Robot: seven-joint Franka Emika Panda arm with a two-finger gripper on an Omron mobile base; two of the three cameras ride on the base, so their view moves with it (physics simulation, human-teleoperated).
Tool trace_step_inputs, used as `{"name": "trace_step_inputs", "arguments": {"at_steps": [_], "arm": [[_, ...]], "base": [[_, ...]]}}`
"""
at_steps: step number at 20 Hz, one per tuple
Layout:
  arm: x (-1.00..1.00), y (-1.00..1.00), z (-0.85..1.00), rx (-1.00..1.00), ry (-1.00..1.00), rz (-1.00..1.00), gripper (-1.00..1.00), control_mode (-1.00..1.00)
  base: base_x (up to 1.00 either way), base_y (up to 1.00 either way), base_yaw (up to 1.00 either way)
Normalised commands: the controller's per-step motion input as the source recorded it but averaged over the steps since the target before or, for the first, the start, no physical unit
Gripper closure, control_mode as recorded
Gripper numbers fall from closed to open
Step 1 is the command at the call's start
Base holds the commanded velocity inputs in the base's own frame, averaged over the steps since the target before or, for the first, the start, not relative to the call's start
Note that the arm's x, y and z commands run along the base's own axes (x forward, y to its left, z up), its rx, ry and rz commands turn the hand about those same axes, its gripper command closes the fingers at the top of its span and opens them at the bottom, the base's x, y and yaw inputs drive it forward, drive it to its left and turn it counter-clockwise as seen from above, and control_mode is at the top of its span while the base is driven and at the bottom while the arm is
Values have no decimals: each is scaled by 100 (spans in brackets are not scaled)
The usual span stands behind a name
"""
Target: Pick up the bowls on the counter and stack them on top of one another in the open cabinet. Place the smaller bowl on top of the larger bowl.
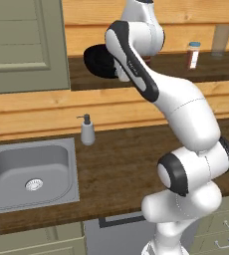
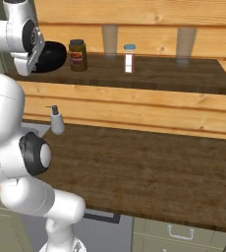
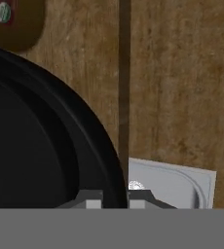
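One glossy black round bowl (image 3: 41, 141) has its curved rim pinched between the gripper (image 3: 115, 202) jaws. Beyond the jaws lie the grainy brown shelf board (image 3: 177, 73) and a brown jar (image 3: 11, 22).

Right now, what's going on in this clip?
The white arm is up at the open cabinet, with a black bowl at the left end of the shelf board. In the hand view, the tool has a fingertip on each side of the bowl's rim, so it appears to be gripping it. A brown jar and a small blue-lidded bottle stand beside it. The counter below holds a soap dispenser by the sink.
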Motion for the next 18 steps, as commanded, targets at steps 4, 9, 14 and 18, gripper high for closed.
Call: {"name": "trace_step_inputs", "arguments": {"at_steps": [4, 9, 14, 18], "arm": [[47, 9, 0, 0, 0, -1, 100, -100], [17, 0, 1, 0, -1, -4, -100, -100], [-49, -1, 12, 1, -12, -3, -100, -100], [-100, -21, 2, 2, -25, 0, -100, -100]], "base": [[0, 0, 0], [0, 0, 0], [0, 0, 0], [0, 0, 0]]}}
